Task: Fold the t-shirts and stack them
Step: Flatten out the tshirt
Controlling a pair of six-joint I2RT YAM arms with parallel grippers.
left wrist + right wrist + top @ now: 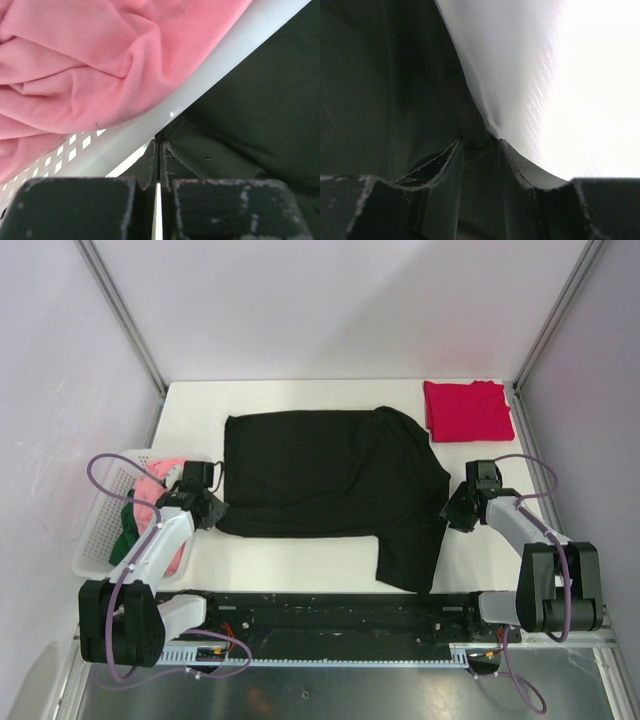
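Pink cloth garment [150,485] and dark green garment [125,532] sit in the white lattice basket [95,535] at left. The left fingers [148,167] pinch the left hem of the limp black cloth t-shirt [320,475] spread mid-bench; the right fingers [442,165] straddle its right edge, narrow, unclamped. Light and floppy, it wants both edges lifted together. 1 folded crimson t-shirt [468,410] lies far right.
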